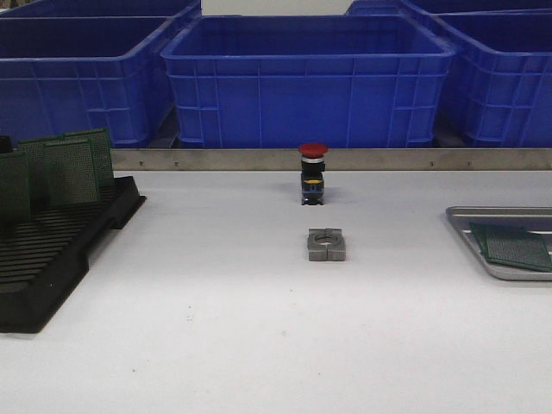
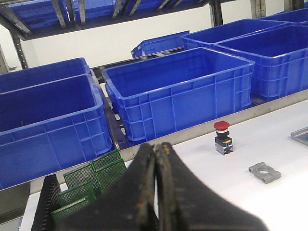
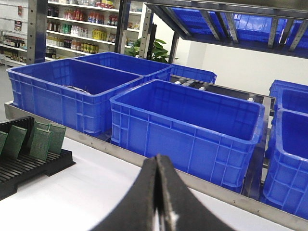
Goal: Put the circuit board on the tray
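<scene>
The silver-grey tray lies at the table's right edge, and a green circuit board lies flat in it. A corner of the tray shows in the left wrist view. Several green circuit boards stand upright in a black slotted rack at the left; they also show in the left wrist view and the right wrist view. Neither arm shows in the front view. My left gripper is shut and empty, raised above the table near the rack. My right gripper is shut and empty, raised above the table.
A red push button stands at the table's middle back, and a grey metal block with a round hole lies in front of it. Blue plastic crates stand behind a metal rail along the table's far edge.
</scene>
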`<control>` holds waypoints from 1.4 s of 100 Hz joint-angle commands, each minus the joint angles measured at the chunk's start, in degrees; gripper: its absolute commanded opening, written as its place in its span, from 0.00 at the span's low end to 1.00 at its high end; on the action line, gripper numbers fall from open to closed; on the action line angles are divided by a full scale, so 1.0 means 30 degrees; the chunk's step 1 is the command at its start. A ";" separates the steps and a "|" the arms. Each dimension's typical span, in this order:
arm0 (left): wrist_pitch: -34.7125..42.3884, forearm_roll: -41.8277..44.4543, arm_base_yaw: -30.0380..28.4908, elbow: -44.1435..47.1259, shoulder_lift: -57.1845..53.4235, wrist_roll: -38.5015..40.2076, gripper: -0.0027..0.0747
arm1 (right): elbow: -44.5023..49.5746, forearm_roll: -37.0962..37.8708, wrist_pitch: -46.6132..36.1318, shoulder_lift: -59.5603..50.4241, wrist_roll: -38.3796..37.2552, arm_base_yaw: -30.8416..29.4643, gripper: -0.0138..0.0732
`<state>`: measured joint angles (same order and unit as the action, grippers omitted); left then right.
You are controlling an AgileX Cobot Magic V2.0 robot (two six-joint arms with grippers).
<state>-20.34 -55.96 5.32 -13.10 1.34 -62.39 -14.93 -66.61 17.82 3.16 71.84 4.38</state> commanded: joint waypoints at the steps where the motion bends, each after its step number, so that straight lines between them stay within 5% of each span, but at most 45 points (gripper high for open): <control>1: 0.0904 -0.0639 -0.0046 -0.0447 0.0219 0.0099 0.01 | -0.0409 -0.0546 -0.0534 0.0185 0.0208 0.0011 0.09; 26: 0.2570 -0.0291 -0.0046 0.0160 0.0219 0.0950 0.01 | -0.0409 -0.0546 -0.0488 0.0185 0.0208 0.0011 0.09; 33: 0.3097 0.3151 -0.0083 0.0537 0.0219 0.5568 0.01 | -0.0409 -0.0546 -0.0439 0.0185 0.0208 0.0011 0.09; 43: 0.3224 1.1697 -0.0083 0.1300 0.0179 1.5573 0.01 | -0.0409 -0.0546 -0.0392 0.0185 0.0208 0.0011 0.09; 52: 0.4632 1.5981 -0.0083 0.2657 -0.0261 1.9344 0.01 | -0.0409 -0.0546 -0.0344 0.0185 0.0208 0.0011 0.09; 64: 0.8235 1.6590 -0.0083 0.5444 -0.1164 2.0127 0.01 | -0.0409 -0.0546 -0.0325 0.0204 0.0208 0.0011 0.09; 70: 0.5877 1.7531 -0.0083 0.5129 -0.1129 2.1197 0.01 | -0.0409 -0.0546 -0.0276 0.0205 0.0208 0.0011 0.09; 140: 0.5940 1.8943 -0.0946 0.5293 -0.1129 2.2764 0.01 | -0.0409 -0.0546 -0.0111 0.0252 0.0208 0.0011 0.09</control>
<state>-7.06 0.99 2.60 0.00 -0.26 5.27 -14.59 -66.61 19.05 3.16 71.95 4.47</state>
